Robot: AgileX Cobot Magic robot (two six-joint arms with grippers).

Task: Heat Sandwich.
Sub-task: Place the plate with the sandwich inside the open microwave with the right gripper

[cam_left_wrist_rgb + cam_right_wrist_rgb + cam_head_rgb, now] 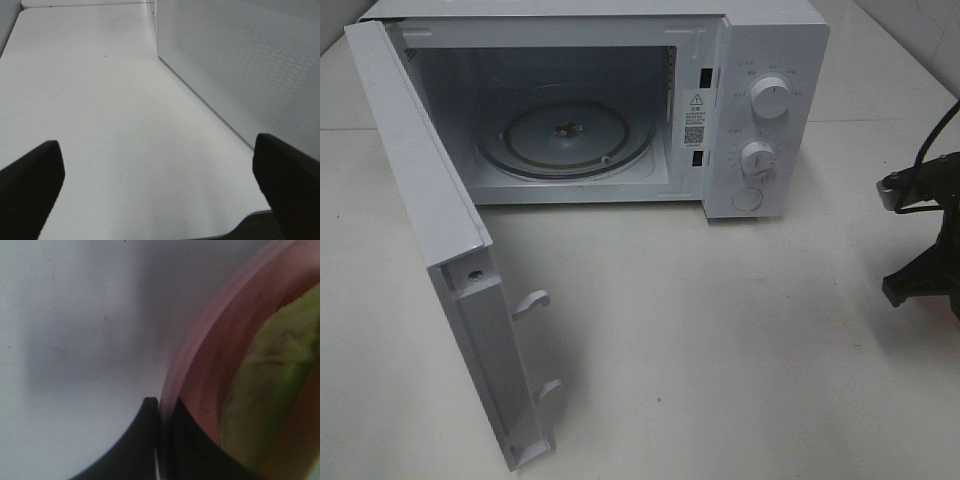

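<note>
Status: early stage, loading not yet done.

- White boxy microwave (760, 100) stands at the back of the white desk (720, 350). Its white door (430, 200) is swung fully open toward the left side of the high view.
- Round clear glass turntable (565, 135) is bare; nothing in the cavity.
- Right gripper (159, 407): black fingers pressed together, pinching the rim of the round pink plate (200, 350). One finger sits outside the rim, the other inside.
- Sandwich (270, 380) lies on that plate, just beside the pinch. Its pale green lettuce-like layer and tan-brown bread show in the right wrist view.
- Sandwich and all but a sliver of the plate are outside the high view. Part of the dark right arm (930, 230) shows at the right edge, well apart from the microwave mouth.
- Cannot tell whether the plate rests on the desk or is lifted.
- Left gripper (157, 150): fingers spread wide, holding nothing, over bare desk beside a white dotted panel (240, 65). Probably part of the microwave; side wall or door, cannot tell.

Done, as judged: door open, plate rim gripped.
Left, as judged: carry the plate to the cavity, set it on the turntable, release, withdraw, close the door, turn the dials.
</note>
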